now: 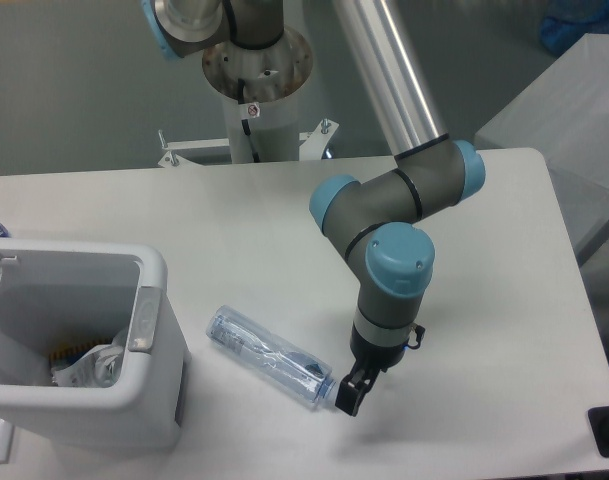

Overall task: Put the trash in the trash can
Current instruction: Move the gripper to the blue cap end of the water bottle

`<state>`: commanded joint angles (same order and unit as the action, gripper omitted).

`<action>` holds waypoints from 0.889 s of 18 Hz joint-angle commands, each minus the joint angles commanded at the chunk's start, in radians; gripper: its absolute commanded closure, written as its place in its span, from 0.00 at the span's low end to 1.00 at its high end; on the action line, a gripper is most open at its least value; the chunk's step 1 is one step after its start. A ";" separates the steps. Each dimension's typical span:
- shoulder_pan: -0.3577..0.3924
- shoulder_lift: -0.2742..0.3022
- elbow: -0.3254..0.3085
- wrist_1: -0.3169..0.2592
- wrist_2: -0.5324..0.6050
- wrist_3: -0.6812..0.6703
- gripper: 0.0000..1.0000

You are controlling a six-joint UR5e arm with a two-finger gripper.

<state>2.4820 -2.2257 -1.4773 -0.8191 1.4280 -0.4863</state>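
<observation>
Camera view: the bottle (272, 357) lies flat on the table (234, 220), just beside the trash can (149, 400), on the side with the grey tab. Its cap end points away from the trash can. The end effector (350, 392) is low, right at the cap end, and I cannot tell if its fingers are apart or together. Some crumpled trash already sits inside the trash can. The bottle is not picked up yet, so grabbing it and dropping it in is left.
</observation>
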 joint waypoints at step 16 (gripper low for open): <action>-0.049 -0.025 -0.006 -0.003 0.043 0.002 0.18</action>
<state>2.4329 -2.2503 -1.4834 -0.8222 1.4710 -0.4847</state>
